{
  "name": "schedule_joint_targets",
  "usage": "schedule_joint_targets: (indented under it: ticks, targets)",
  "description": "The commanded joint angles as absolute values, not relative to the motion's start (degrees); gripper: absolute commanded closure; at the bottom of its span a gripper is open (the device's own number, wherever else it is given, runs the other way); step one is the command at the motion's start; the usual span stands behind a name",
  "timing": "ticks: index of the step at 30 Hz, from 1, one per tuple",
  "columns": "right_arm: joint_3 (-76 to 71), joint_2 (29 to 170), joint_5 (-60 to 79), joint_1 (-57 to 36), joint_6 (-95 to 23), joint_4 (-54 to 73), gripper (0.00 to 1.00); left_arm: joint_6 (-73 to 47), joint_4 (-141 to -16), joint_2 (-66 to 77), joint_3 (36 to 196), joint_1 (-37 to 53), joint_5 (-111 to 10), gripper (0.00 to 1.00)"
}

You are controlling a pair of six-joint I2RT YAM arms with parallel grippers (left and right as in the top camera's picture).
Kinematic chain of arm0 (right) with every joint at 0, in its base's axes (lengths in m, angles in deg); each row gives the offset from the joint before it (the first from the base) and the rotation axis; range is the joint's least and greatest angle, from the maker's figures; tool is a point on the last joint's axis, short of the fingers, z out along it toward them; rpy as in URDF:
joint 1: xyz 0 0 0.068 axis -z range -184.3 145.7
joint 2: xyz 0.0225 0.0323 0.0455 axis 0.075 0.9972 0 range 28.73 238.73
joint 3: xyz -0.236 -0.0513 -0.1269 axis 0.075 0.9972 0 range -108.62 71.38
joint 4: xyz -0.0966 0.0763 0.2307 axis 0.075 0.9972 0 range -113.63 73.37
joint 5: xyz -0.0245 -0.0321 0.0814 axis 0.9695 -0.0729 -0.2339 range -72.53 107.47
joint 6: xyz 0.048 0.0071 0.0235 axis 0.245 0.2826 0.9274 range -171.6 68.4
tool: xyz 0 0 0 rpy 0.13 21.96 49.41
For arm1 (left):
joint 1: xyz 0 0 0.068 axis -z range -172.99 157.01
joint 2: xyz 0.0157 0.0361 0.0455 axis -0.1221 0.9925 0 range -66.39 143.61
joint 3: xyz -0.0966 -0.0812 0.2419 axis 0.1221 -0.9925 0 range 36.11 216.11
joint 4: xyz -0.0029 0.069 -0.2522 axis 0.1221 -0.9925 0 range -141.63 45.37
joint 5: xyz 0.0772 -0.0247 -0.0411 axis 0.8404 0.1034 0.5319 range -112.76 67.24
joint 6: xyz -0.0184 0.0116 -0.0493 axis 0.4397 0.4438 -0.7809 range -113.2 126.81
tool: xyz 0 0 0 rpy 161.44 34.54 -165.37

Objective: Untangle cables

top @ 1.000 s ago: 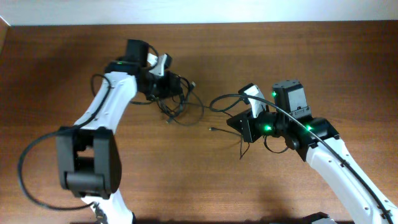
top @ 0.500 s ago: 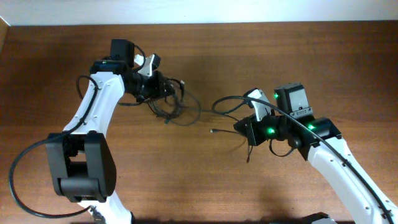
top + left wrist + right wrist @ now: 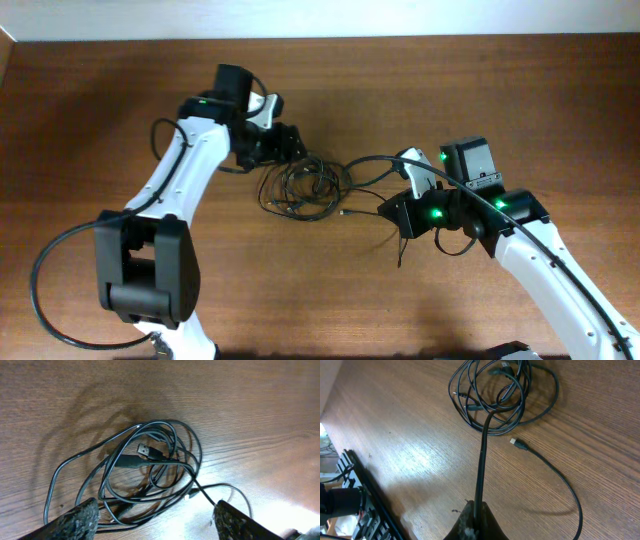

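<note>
Black cables (image 3: 131, 461) — silvery plugs (image 3: 145, 451), brown wood-grain table (image 3: 225, 400)

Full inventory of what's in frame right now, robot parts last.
Wooden table: one, brown, fills the overhead view.
Tangle of thin cables with silvery plug ends: one bundle, strand count unclear, black, mid-table between the arms.
Loose plug end: one, silvery, on the table beside the tangle.
Left gripper: one, black, open by the tangle, holding nothing.
Right gripper: one, black, shut on one strand leading from the tangle.
Arms: two, white and black, left, right.
</note>
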State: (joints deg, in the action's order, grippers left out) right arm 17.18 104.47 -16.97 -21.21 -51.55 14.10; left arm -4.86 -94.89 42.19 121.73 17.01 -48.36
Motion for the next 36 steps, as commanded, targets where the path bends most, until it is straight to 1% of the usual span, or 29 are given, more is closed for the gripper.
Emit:
schedule_joint_targets:
  ticks: [1, 3, 8, 11, 12, 15, 18, 19, 20, 22, 24, 28, 31, 35, 36]
  targets:
    - [16.73, 104.10, -16.51, -20.83, -51.79, 14.61, 0.96, -10.52, -94.46, 42.43, 122.39, 20.57, -39.03, 0.28]
    - [16.75, 104.10, -16.51, -20.83, -51.79, 14.83, 0.96, -13.36, -93.06, 43.39, 122.39, 23.48, -36.23, 0.33]
    - [16.75, 104.17, -16.03, -20.83, -51.48, 15.02, 0.96, -14.47, -89.98, 45.84, 122.39, 26.54, -36.19, 0.39]
    - [16.75, 106.26, -12.47, -20.83, -46.78, 14.41, 0.96, -14.63, -88.80, 48.42, 122.39, 26.78, -36.21, 0.42]
    - [16.75, 107.07, -13.78, -20.83, -46.67, 14.02, 0.96, -14.63, -88.40, 49.38, 122.39, 26.78, -36.21, 0.42]
    - [16.73, 111.20, -24.71, -20.83, -48.73, 13.45, 0.96, -14.60, -86.63, 51.80, 122.39, 26.71, -36.06, 0.44]
    - [16.46, 110.85, -28.27, -20.81, -51.33, 13.45, 0.96, -14.63, -86.63, 52.00, 122.39, 26.74, -32.17, 0.48]
    - [15.85, 109.94, -28.66, -20.81, -51.39, 13.51, 0.96, -14.65, -86.61, 52.02, 122.39, 26.74, -30.35, 0.52]
    - [14.67, 108.25, -28.64, -20.81, -51.42, 13.69, 0.96, -14.65, -86.59, 52.02, 122.39, 26.74, -28.54, 0.58]
    - [12.79, 105.39, -28.66, -20.81, -51.42, 13.51, 0.96, -14.63, -86.63, 52.02, 122.39, 26.74, -27.82, 0.64]
    - [11.46, 103.03, -28.71, -20.83, -51.39, 12.92, 0.96, -14.65, -86.65, 52.22, 122.39, 26.74, -27.84, 0.65]
    - [11.13, 100.43, -33.43, -20.81, -51.42, 11.96, 0.96, -14.65, -86.59, 54.21, 122.39, 26.74, -27.84, 0.66]
    - [11.20, 100.58, -30.28, -20.81, -51.42, 13.27, 0.96, -14.65, -86.44, 56.50, 122.39, 26.74, -27.84, 0.68]
    - [11.31, 102.07, -21.03, -20.83, -51.39, 17.54, 0.96, -14.63, -86.46, 56.72, 122.39, 26.74, -27.86, 0.82]
    - [11.44, 102.88, -19.70, -20.83, -51.39, 18.21, 0.96, -14.65, -86.46, 56.72, 122.39, 26.74, -27.88, 0.83]
